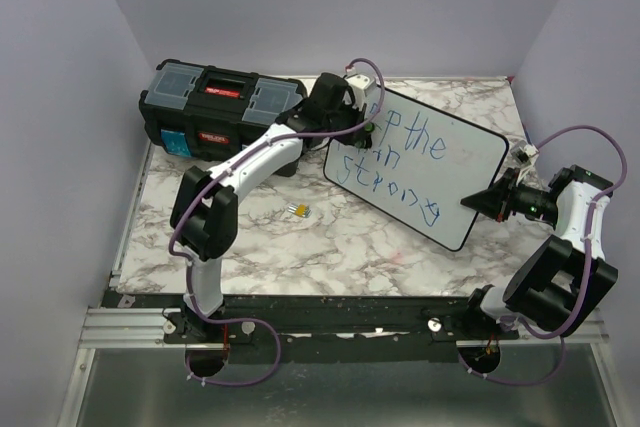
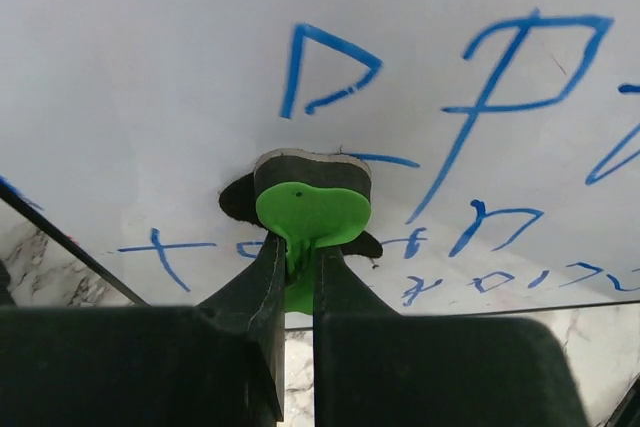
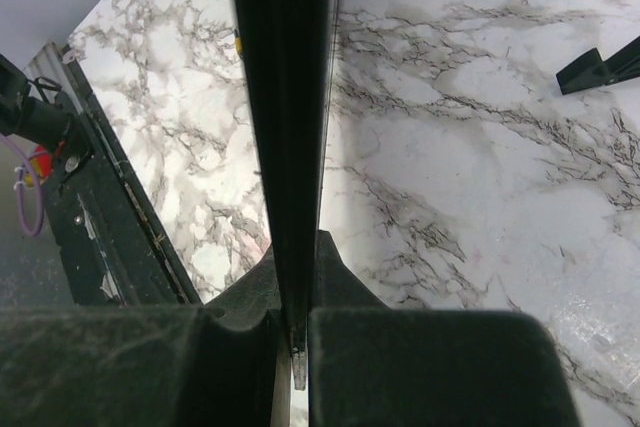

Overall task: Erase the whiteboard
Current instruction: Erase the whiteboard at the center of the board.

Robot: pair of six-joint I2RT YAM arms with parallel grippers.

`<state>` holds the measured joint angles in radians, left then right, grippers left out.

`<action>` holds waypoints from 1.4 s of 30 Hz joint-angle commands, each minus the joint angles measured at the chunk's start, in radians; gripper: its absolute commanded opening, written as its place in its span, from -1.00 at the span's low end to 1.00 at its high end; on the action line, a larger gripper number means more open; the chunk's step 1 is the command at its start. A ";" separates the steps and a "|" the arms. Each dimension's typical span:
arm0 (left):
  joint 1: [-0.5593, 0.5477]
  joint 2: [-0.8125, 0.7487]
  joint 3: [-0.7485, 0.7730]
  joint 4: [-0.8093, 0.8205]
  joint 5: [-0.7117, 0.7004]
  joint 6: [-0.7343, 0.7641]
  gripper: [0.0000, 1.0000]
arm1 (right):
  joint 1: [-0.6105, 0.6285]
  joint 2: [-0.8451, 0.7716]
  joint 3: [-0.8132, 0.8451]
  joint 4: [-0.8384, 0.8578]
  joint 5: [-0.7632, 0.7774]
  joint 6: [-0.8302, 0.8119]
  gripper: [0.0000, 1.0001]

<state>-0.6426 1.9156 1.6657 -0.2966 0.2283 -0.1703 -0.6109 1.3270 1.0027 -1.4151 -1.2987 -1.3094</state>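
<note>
The whiteboard (image 1: 455, 172) stands tilted on the marble table, with blue handwritten lettering (image 1: 420, 137) across its face. My left gripper (image 1: 352, 119) is at the board's upper left corner, shut on a green eraser (image 2: 312, 209) with a grey felt pad. The pad presses against the white face (image 2: 150, 67) just under a blue letter. The left gripper (image 2: 297, 252) pinches the eraser's green tab. My right gripper (image 1: 492, 199) is shut on the board's right edge. In the right wrist view that black rim (image 3: 285, 97) runs straight up from between the right gripper (image 3: 297, 282) fingers.
A black toolbox (image 1: 215, 107) with grey lid trays sits at the back left, behind my left arm. A small yellow object (image 1: 298, 210) lies on the marble table (image 1: 330, 247) in front of the board. Black feet (image 3: 600, 65) show in the right wrist view.
</note>
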 commanded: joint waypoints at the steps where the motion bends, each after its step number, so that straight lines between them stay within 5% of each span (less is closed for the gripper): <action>1: 0.043 0.039 0.100 -0.016 0.024 -0.021 -1.00 | 0.012 -0.040 -0.003 -0.004 -0.037 -0.072 -0.99; 11: 0.027 0.051 0.171 0.013 0.090 -0.090 -1.00 | 0.011 -0.039 -0.003 -0.004 -0.036 -0.073 -0.99; 23: -0.003 0.020 -0.055 0.067 0.026 -0.071 -1.00 | 0.012 -0.043 -0.004 -0.004 -0.035 -0.071 -0.99; 34: 0.013 0.065 0.222 -0.038 0.008 -0.053 -1.00 | 0.012 -0.048 -0.004 -0.004 -0.036 -0.070 -0.99; 42: 0.008 0.060 0.166 -0.044 0.006 -0.025 -1.00 | 0.012 -0.045 -0.004 -0.004 -0.036 -0.070 -0.99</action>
<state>-0.6296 1.9659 1.8748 -0.3355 0.2588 -0.2279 -0.6125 1.3125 1.0004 -1.4059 -1.2984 -1.3209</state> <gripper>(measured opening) 0.060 0.055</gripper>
